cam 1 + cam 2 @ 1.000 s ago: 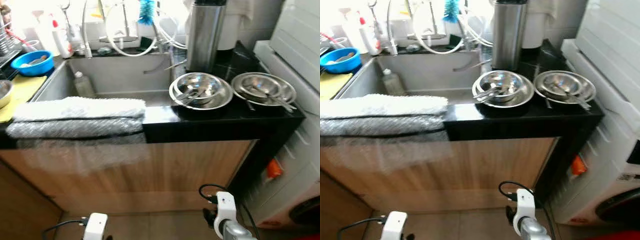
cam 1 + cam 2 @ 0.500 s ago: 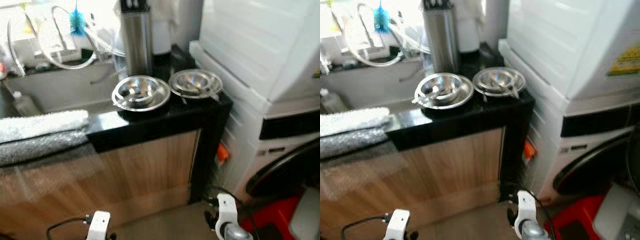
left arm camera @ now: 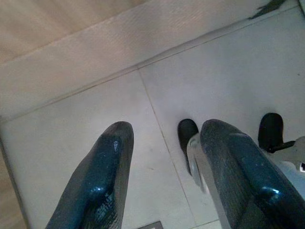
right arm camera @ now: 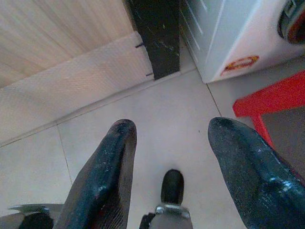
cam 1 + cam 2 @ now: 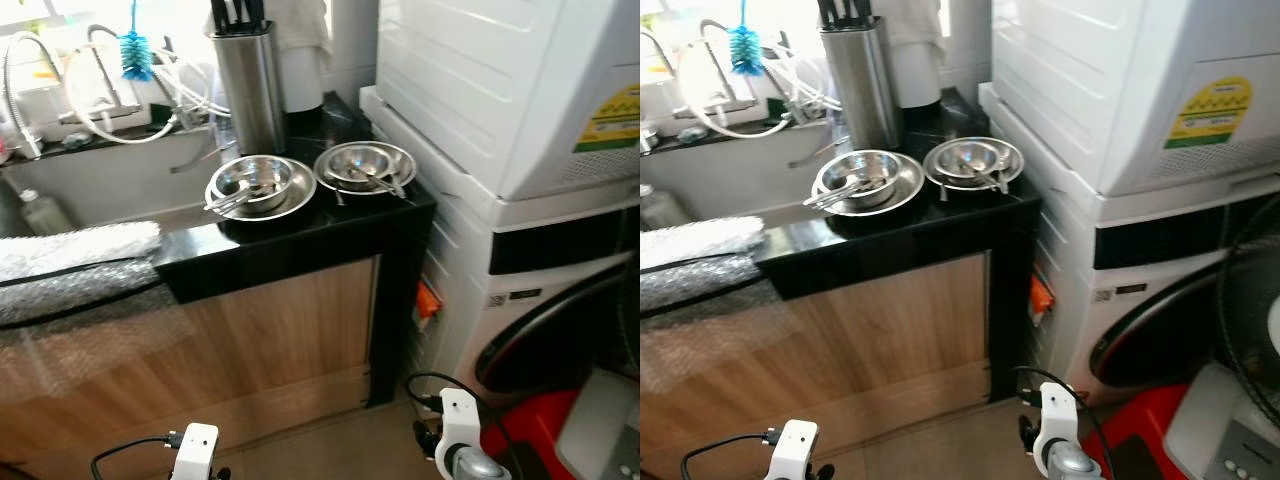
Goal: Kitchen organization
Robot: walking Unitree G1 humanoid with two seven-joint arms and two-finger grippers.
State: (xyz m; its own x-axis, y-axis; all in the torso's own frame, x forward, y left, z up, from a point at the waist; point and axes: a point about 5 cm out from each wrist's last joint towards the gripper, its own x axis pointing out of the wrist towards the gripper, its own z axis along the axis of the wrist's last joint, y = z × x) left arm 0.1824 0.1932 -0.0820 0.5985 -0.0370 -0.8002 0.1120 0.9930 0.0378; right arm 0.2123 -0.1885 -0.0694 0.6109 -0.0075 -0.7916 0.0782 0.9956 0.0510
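Note:
Two stacks of steel bowls on plates sit on the black counter [image 5: 300, 225]: the left stack [image 5: 256, 184] holds utensils, and the right stack [image 5: 365, 165] sits by the counter's end. A steel knife holder [image 5: 247, 88] stands behind them. Both arms hang low in front of the wooden cabinet, with the left wrist [image 5: 195, 450] and right wrist [image 5: 458, 430] near the floor. My left gripper [image 3: 167, 130] is open over pale floor tile. My right gripper [image 4: 172, 125] is open too, above the floor near the cabinet's black end panel [image 4: 157, 36].
The sink [image 5: 100, 180] with hoses and a blue brush [image 5: 135, 55] lies to the left. Bubble wrap [image 5: 75, 265] drapes over the counter's front edge. Stacked white washing machines [image 5: 520, 200] stand on the right, with a red stool [image 5: 540, 445] and a fan [image 5: 1255, 330] at the lower right.
The camera has swung to the right: the sink and bowls slid left and the washing machines, red stool and fan came into view. Both arms still hang low.

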